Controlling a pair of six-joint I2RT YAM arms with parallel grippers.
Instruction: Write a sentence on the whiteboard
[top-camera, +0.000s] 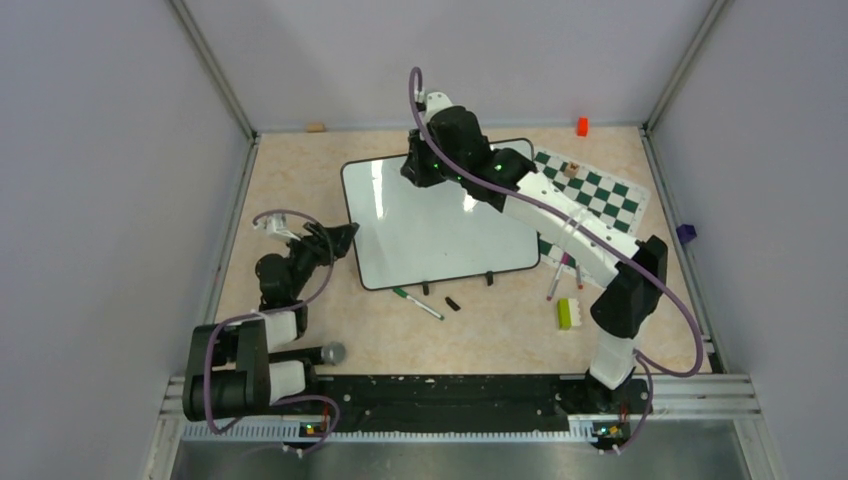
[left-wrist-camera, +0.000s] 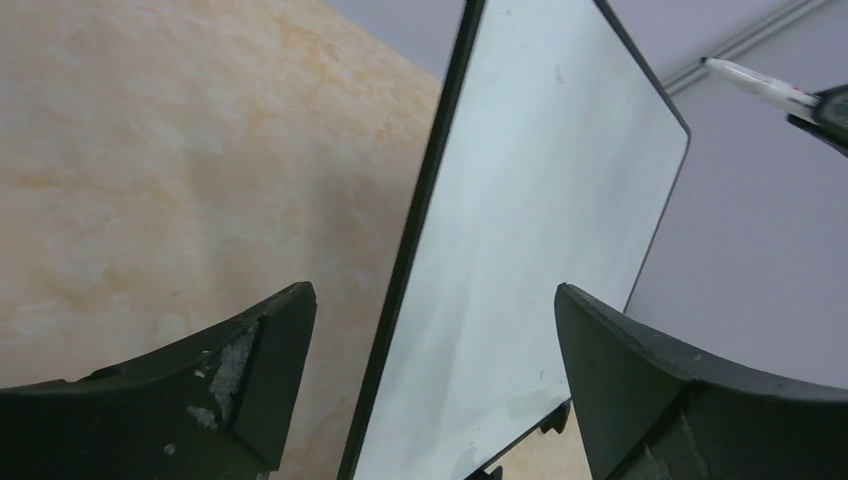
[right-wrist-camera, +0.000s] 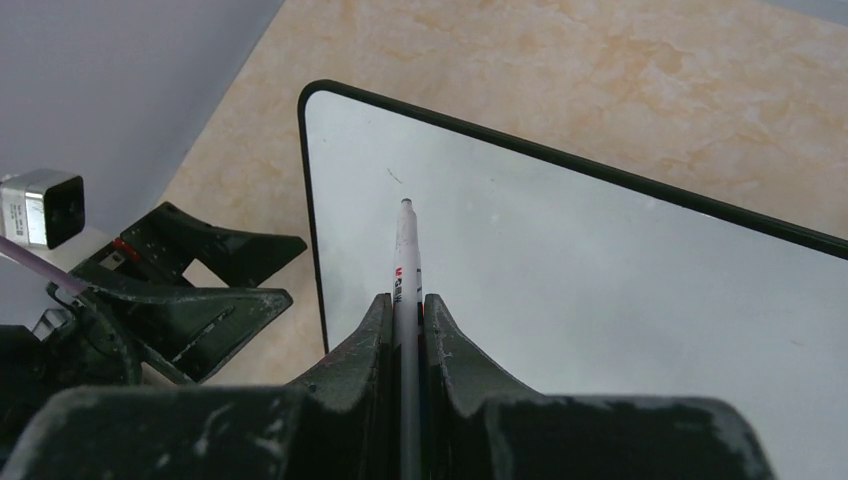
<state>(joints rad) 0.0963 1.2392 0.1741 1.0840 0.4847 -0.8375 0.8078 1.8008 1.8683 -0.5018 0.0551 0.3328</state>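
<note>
Large glossy white whiteboard with thin black rim (top-camera: 430, 225) mid beige marbled worktop (top-camera: 300, 170), no sentence readable yet. Thin white marker (right-wrist-camera: 404, 250) clamped in right gripper (right-wrist-camera: 405, 300), tip by far-left corner. Gaping left gripper (top-camera: 340, 238) raised just outside left rim, contact unclear. Risk: board skidding under pen pressure, letters smeared or broken.
</note>
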